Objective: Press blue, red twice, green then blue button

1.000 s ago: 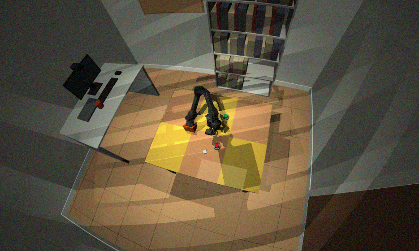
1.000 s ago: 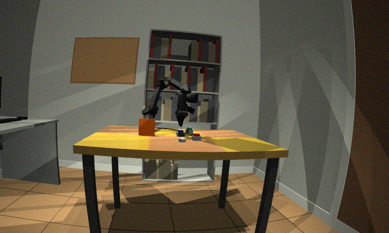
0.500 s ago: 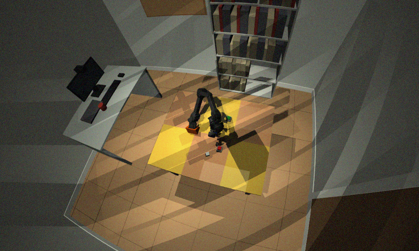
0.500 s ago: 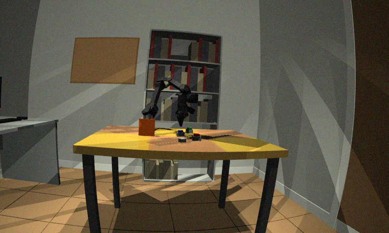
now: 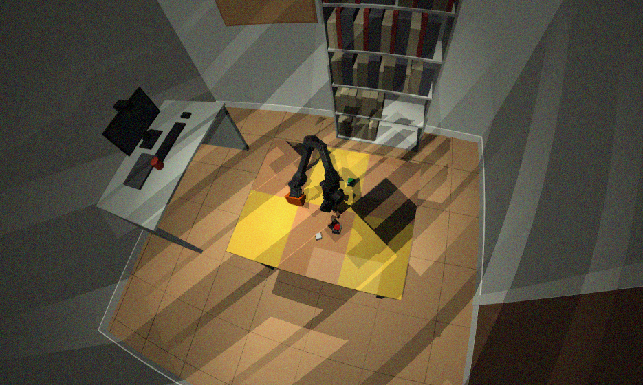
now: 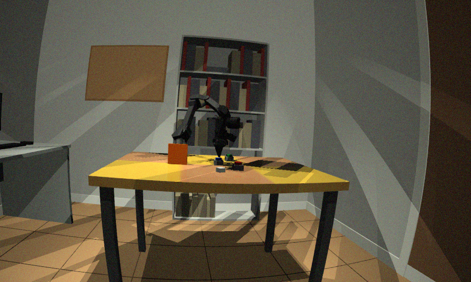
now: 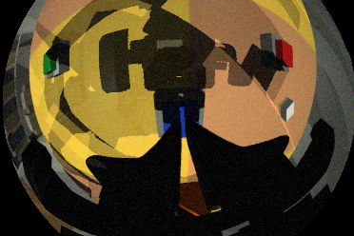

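Observation:
My gripper point(image 6: 219, 155) point(image 7: 182, 123) is shut with nothing between its fingers and points down over the blue button point(image 6: 218, 159) point(image 7: 167, 127). The fingertips are at or just above its cap; I cannot tell whether they touch. In the top view the arm hides the blue button. The red button point(image 5: 336, 227) point(image 6: 238, 163) point(image 7: 285, 53) stands on a dark grey base, nearer the front and to the right. The green button point(image 5: 350, 181) point(image 6: 228, 155) point(image 7: 47, 64) stands farther back. A small white block point(image 5: 318, 236) point(image 6: 220, 169) point(image 7: 288, 109) lies in front, left of the red button.
The table point(image 5: 261, 224) point(image 6: 132, 174) carries bright patches and dark shadows. An orange box point(image 5: 295, 199) point(image 6: 177, 154) stands at the arm's base. A grey desk point(image 5: 180, 143) is at the left and a bookshelf point(image 5: 381, 55) point(image 6: 223, 74) is behind.

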